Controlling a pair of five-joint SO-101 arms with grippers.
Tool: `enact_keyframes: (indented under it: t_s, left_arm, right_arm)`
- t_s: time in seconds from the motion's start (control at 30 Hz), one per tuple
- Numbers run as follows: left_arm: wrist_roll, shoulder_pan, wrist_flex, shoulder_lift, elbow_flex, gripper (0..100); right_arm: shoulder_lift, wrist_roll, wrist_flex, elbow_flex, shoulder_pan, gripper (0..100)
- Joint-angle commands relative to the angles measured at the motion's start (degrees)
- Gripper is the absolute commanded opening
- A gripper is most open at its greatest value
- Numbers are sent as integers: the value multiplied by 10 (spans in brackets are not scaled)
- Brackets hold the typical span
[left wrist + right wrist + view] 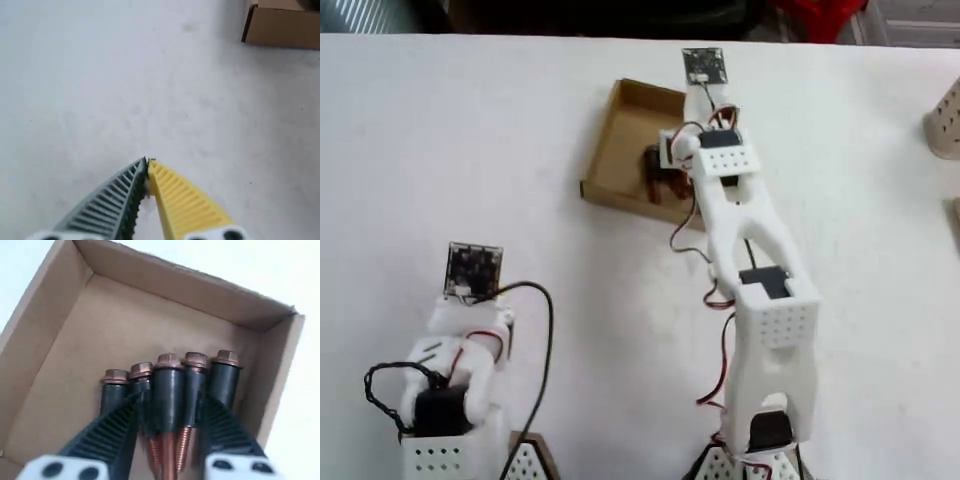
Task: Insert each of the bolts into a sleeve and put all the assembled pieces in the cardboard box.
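Nearest the bases, the left arm [460, 345] sits folded back. The left jaws are pressed together tip to tip with nothing between them, hanging over the bare white tabletop [100, 75].

Farther out, the right arm [750, 240] stretches to the cardboard box [620, 135], which is well apart from the left jaws. Inside the box, five assembled pieces [168, 390] lie side by side. Each is a copper bolt [169, 360] pushed through a black sleeve [223, 382], with the heads toward the far wall [175, 285].

Every bolt seen is sleeved and boxed, so the task looks finished or nearly so. The likely remainder is lifting the right arm clear, unless more parts lie outside these views.

The right jaws hang low over the near end of the row, spread fairly wide and gripping nothing. The third and fourth pieces lie between them and the rest lie outside. Whether either jaw touches a sleeve cannot be told.
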Motion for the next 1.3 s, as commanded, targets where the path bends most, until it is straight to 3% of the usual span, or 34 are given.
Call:
enact_keyframes:
  t_s: [0.0,0.13,0.43,0.57,1.27]
  left_arm:
    - [-5,-2,-43,-6,15,22]
    - [-4,-2,-106,-6,45,22]
    - [-5,22,-88,-5,46,22]
    - [-4,22,-76,-5,46,22]
    - [-4,22,27,-5,35,23]
  right_arm:
    - [-29,1,23,-34,12,94]
    - [-72,1,47,-32,14,13]
    - [-201,-3,207,-24,36,18]
    - [-284,-3,223,53,56,18]
    - [-968,0,16,783,83,18]
